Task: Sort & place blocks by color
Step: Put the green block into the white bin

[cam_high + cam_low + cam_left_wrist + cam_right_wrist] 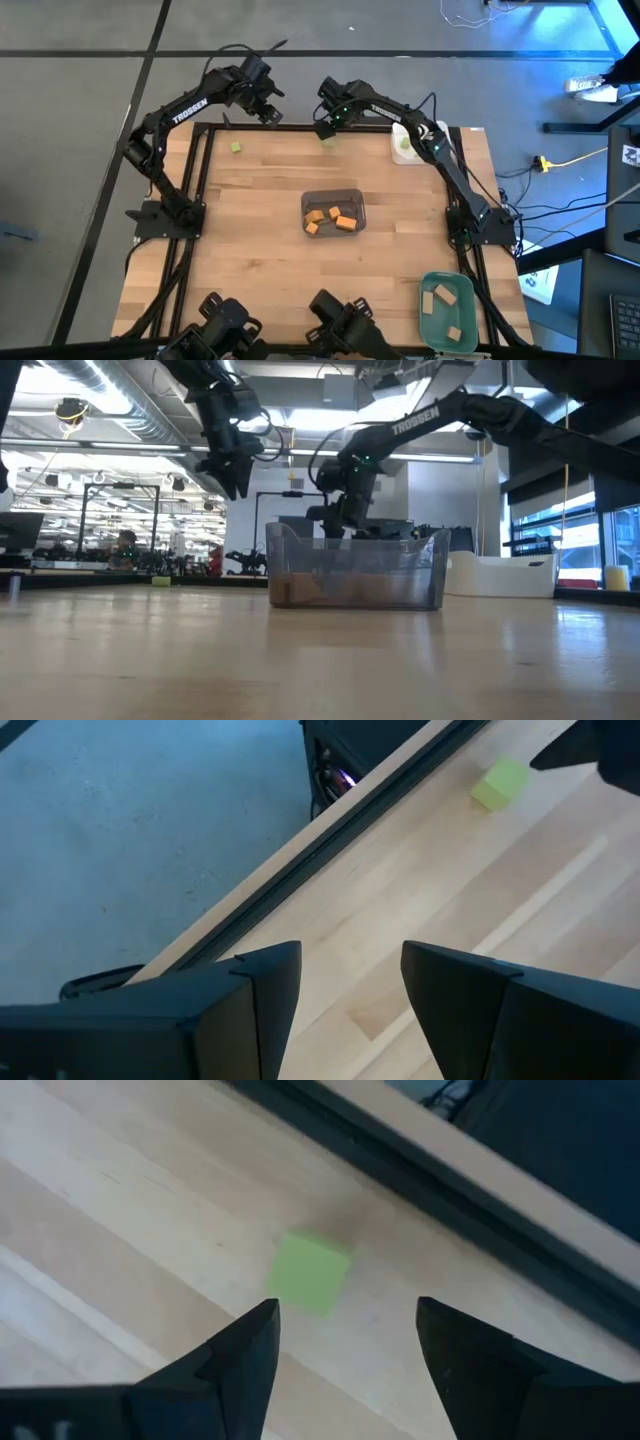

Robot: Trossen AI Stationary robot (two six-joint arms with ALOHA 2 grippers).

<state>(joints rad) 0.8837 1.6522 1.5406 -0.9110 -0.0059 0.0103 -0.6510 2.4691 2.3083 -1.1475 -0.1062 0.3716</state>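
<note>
The right claw hangs spread wide and empty just above a small light green wooden cube near the tabletop's far edge; only its wrist view shows the cube between the fingers, untouched. The left claw, also spread and empty, hovers over the far left corner, with another light green cube nearby. From above, orange blocks lie in the grey tray, tan blocks in the green tray, and the white tray holds green.
</note>
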